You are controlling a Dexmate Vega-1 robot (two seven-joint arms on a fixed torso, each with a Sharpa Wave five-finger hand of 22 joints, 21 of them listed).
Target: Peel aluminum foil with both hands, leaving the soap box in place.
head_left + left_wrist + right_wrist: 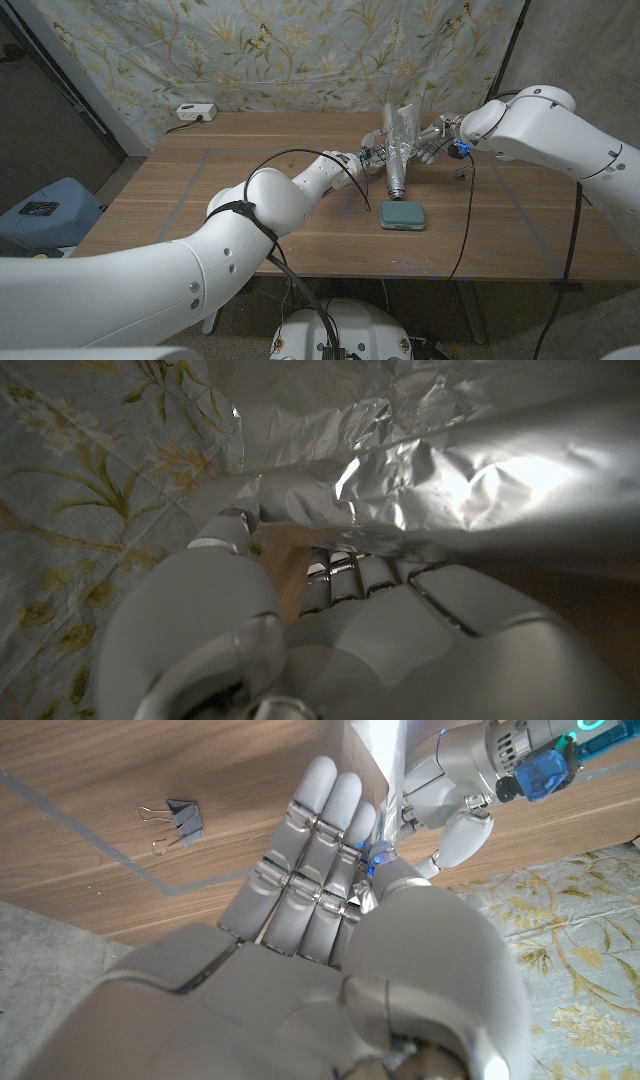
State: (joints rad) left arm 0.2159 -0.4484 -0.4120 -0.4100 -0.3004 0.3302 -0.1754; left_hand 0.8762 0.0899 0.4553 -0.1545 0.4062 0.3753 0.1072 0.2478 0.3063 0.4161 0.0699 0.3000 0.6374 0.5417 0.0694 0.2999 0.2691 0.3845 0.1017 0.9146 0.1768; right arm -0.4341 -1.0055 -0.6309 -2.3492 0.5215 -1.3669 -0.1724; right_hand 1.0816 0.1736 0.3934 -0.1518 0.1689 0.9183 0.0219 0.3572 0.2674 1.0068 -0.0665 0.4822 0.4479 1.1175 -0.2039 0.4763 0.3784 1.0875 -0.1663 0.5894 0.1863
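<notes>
Both hands are holding a roll of aluminum foil [401,140], with a sheet partly pulled off it, up above the far middle of the table [250,215]; the left hand [368,157] is gripping its left side and the right hand [432,145] its right side, fingers [320,850] closing on it in the right wrist view. The single teal soap box [402,215] is lying bare on the wood, just nearer than the foil — already unwrapped, it seems. The risk, as I judge it: the trailing lower end dragging down and nudging the box, or opposing pulls tearing the thin sheet. One binder clip [178,818] is lying on the table.
</notes>
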